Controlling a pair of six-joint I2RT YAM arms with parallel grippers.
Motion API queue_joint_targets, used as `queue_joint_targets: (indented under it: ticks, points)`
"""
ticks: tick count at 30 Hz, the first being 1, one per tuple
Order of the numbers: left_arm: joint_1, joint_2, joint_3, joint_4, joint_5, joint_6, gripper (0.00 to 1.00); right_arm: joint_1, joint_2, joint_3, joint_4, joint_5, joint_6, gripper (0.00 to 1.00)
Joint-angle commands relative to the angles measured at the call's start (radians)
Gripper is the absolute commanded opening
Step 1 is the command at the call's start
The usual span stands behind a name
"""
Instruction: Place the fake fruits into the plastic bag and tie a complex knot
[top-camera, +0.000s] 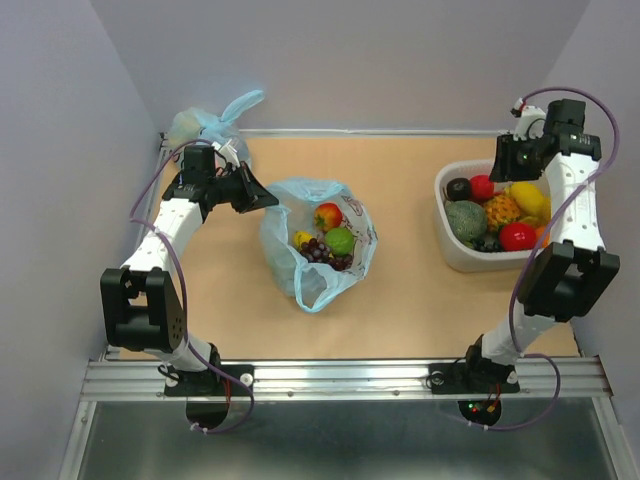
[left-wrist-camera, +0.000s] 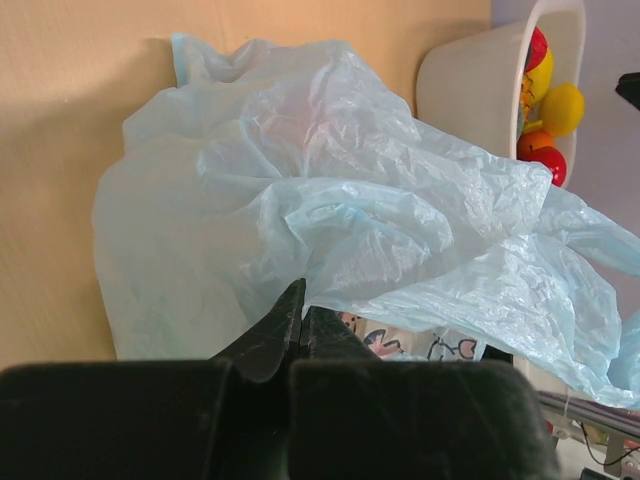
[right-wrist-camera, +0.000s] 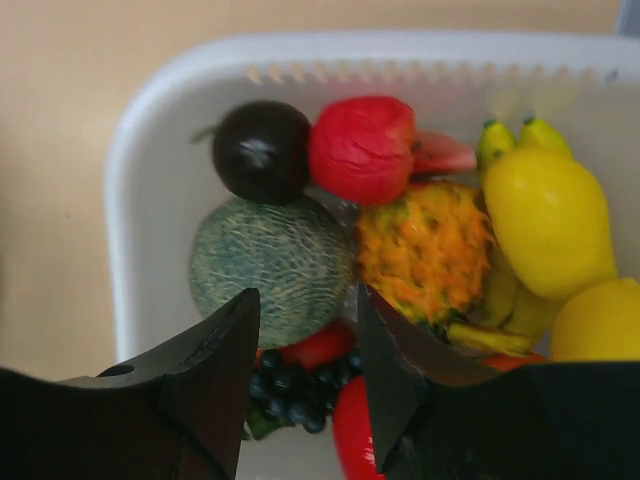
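You can read no words or numbers anywhere; the plastic bag (left-wrist-camera: 340, 200) carries only printed cartoon figures (left-wrist-camera: 400, 345).

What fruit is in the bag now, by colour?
Red-yellow apple: 1
Green fruit: 1
Yellow fruit: 1
Dark grapes: 1 bunch
Total: 4 visible in the plastic bag

The right fingers (right-wrist-camera: 205, 380) partly hide the lower fruits (right-wrist-camera: 290, 388) in the white tub (right-wrist-camera: 140, 120), cut off below.
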Motion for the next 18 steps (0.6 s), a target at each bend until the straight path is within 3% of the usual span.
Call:
queue_joint_targets:
  ticks: [1,6,8,18]
  points:
    - [0.009,-0.019,0.002,0.027,0.014,0.012,0.00,-0.081,0.092,0.137,-0.195,0.000,-0.103,0.55]
    - [0.009,-0.013,-0.015,0.044,0.020,0.002,0.00,-0.088,0.199,0.199,-0.238,-0.003,-0.088,0.77]
    - [0.009,-0.007,0.000,0.041,0.021,0.006,0.00,-0.089,0.229,0.230,-0.275,0.013,-0.100,0.81]
    - [0.012,0.004,-0.012,0.045,0.032,0.012,0.00,-0.092,0.380,0.386,-0.376,0.148,-0.281,0.86]
